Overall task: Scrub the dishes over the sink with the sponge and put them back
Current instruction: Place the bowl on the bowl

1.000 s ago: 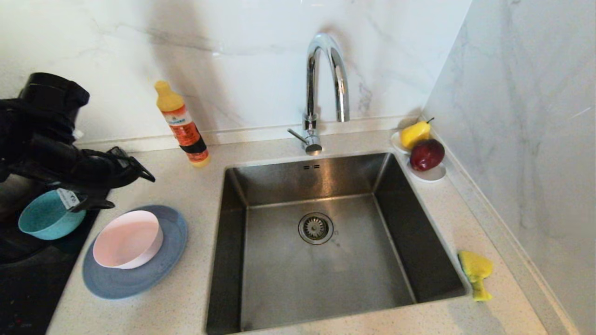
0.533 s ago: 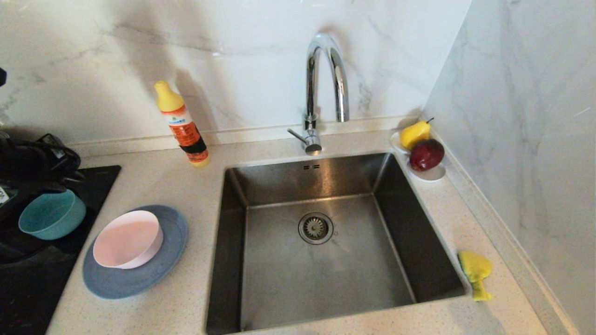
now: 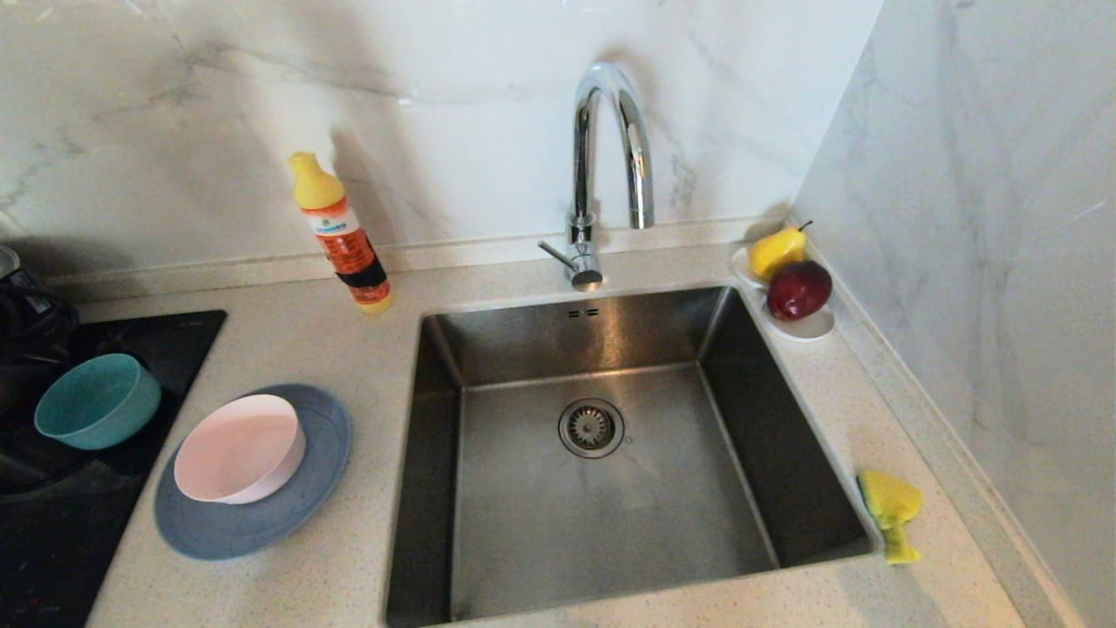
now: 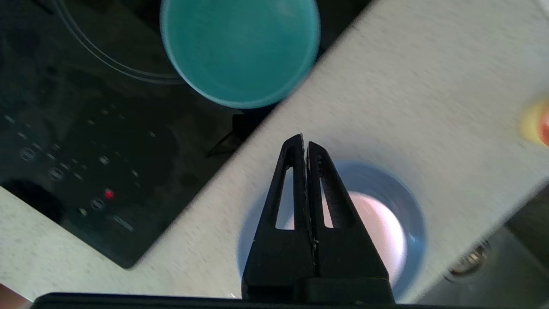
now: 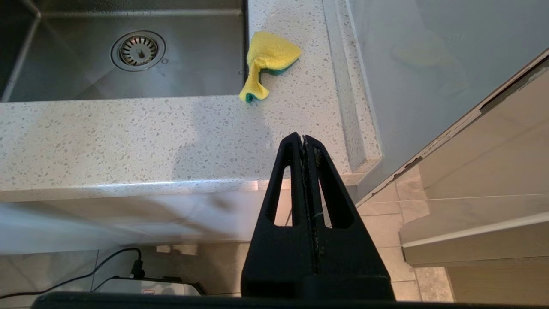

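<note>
Now L end effector shut, empty, above pink bowl; teal bowl beyond.

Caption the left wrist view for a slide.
Left gripper, jaws shut and empty, above pink bowl on blue-grey plate; teal bowl beyond.

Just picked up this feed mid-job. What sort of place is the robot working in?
Most likely a home kitchen: a steel sink with a curved chrome tap set in a speckled counter, and a black cooktop alongside.
</note>
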